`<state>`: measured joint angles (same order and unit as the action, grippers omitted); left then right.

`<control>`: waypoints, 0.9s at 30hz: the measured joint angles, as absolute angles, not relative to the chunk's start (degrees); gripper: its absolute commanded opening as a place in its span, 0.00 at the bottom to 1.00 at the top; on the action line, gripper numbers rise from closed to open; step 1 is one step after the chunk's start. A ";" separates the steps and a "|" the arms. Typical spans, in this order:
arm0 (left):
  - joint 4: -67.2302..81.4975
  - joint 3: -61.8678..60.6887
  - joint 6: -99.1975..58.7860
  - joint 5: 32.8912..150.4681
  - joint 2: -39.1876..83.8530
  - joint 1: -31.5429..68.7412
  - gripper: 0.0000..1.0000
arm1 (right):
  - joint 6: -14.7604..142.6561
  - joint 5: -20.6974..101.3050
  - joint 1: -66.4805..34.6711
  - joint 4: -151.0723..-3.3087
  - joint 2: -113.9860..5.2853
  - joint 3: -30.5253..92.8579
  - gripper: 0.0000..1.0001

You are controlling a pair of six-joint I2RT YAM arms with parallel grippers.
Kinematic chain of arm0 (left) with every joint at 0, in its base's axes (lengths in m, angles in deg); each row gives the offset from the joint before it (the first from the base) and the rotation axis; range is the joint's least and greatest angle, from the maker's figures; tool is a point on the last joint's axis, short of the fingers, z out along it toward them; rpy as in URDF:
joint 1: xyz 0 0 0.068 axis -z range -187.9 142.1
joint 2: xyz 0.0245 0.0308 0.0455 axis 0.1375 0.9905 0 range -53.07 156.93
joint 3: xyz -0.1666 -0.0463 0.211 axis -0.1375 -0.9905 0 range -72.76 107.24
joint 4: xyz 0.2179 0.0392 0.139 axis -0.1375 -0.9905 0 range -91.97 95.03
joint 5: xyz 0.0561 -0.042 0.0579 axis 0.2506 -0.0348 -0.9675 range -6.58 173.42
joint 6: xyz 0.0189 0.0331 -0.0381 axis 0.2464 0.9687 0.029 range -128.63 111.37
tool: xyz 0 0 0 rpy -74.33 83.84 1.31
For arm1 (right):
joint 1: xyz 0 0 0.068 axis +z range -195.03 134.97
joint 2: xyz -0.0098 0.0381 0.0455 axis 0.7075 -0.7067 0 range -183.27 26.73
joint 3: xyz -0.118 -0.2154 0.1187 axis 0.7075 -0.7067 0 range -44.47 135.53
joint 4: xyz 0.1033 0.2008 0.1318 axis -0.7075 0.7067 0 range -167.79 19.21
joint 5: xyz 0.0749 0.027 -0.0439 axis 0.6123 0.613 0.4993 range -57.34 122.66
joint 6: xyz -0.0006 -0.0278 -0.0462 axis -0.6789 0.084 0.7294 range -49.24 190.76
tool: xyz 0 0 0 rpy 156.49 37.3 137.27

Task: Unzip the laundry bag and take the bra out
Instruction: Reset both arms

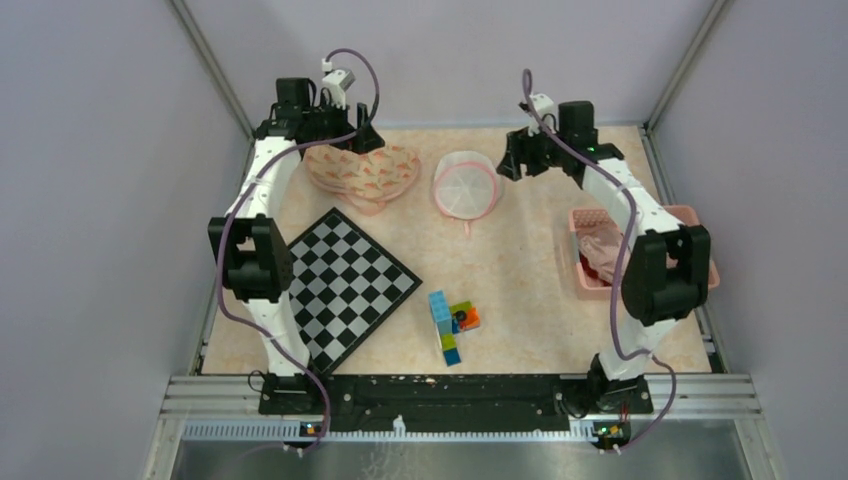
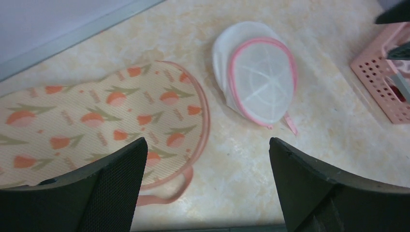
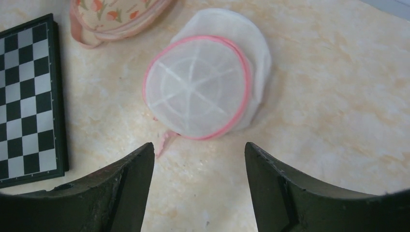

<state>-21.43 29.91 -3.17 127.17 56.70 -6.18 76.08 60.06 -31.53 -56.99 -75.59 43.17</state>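
The beige tabletop (image 1: 520,290) bears a round, pink-rimmed white laundry bag (image 1: 466,186); all fingers (image 3: 121,188) wide

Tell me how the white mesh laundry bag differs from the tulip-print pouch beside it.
The mesh laundry bag is white and see-through; the tulip-print pouch is opaque cream with orange flowers. The mesh laundry bag is round and smaller; the tulip-print pouch is wider. Both have pink trim and lie on the table.

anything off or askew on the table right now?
The white mesh laundry bag looks lopsided: its pink-rimmed face sits shifted off the white body behind it. The checkerboard lies diagonal to the edges of the table. Nothing looks spilled or damaged.
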 measured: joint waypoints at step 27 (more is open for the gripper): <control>-34.02 21.76 -2.45 111.36 58.56 -22.73 0.99 | 74.66 67.54 -68.65 -55.28 -55.79 23.43 0.69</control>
